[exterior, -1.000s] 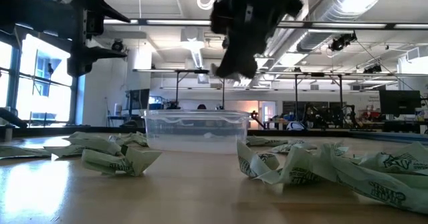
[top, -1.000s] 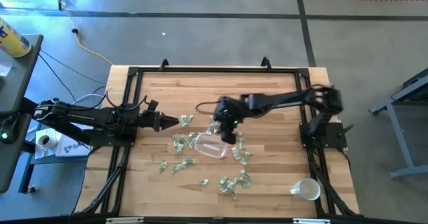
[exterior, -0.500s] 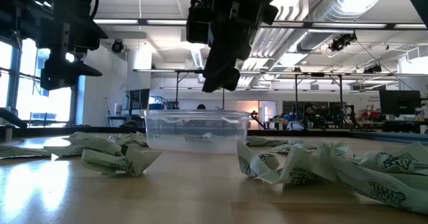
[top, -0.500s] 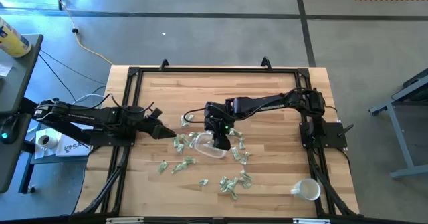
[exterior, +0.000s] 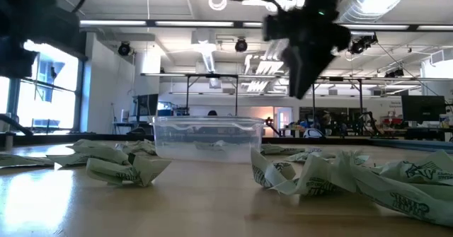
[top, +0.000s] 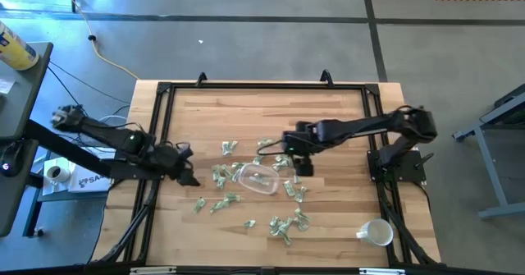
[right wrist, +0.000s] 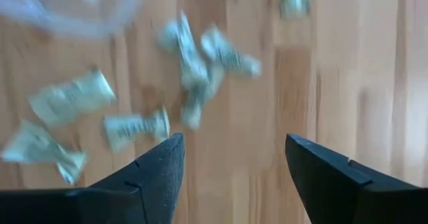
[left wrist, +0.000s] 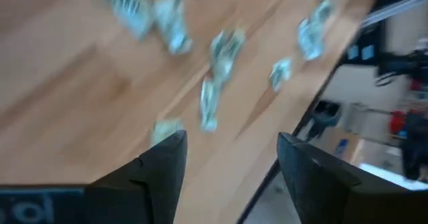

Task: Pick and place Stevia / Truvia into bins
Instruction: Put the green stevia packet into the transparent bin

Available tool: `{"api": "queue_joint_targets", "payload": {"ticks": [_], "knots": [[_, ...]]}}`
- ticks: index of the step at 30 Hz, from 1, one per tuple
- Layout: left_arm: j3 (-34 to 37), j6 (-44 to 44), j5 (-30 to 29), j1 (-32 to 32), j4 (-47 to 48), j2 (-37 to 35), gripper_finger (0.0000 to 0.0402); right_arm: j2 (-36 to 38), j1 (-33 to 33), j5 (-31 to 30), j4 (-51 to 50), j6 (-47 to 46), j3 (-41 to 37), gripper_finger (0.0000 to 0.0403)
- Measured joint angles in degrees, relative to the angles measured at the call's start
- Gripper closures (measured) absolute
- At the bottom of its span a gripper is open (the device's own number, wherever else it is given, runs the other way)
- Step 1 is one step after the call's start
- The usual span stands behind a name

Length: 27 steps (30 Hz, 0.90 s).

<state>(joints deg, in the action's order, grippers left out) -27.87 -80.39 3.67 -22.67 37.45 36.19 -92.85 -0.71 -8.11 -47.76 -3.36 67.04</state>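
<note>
Many pale green and white Stevia packets [top: 220, 176] lie flat and scattered about the middle of the wooden table, some in a heap [exterior: 340, 177] near the front. Among them the clear bin [top: 258, 179] stands on its base [exterior: 207, 138]. My right gripper [top: 302, 168] hangs open just right of the bin, above several packets [right wrist: 194, 70], with nothing between its fingers. My left gripper [top: 190, 179] is open near the table's left edge, above loose packets [left wrist: 217, 63], and holds nothing.
A white mug [top: 376, 232] lies at the near right corner. Black frame rails [top: 156, 144] run along the table's edges. More packets [top: 283, 226] lie toward the near edge. Bare wood shows along the far side.
My right gripper dipped over the bin, then drew up and away toward the table's right edge. My left gripper has pulled back toward the left and near edges and now hangs lower. The packets on the table and the bin stayed in place.
</note>
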Motion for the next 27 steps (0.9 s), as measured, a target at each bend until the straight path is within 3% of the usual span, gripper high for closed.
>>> {"api": "queue_joint_targets", "payload": {"ticks": [7,17,22,27], "knots": [[-5.47,-14.33,-0.16,-13.46,5.95,16.44,0.0112,8.25,-1.61,-0.56,8.57,-7.75,-13.25,0.0153],[-6.34,-18.9,-0.66,-14.84,-11.77,38.48,0.0055,8.58,-2.78,-1.53,12.11,-6.8,-15.47,0.0153],[-6.69,-21.04,0.15,-14.8,-11.85,45.01,0.0063,8.58,-2.78,-2.8,11.62,-6.46,-15.47,0.0153],[-6.82,-22.27,-1.43,-14.85,-10.51,46.2,0.0112,8.58,-2.78,-2.91,10.87,-6.58,-15.47,0.0153]]}}
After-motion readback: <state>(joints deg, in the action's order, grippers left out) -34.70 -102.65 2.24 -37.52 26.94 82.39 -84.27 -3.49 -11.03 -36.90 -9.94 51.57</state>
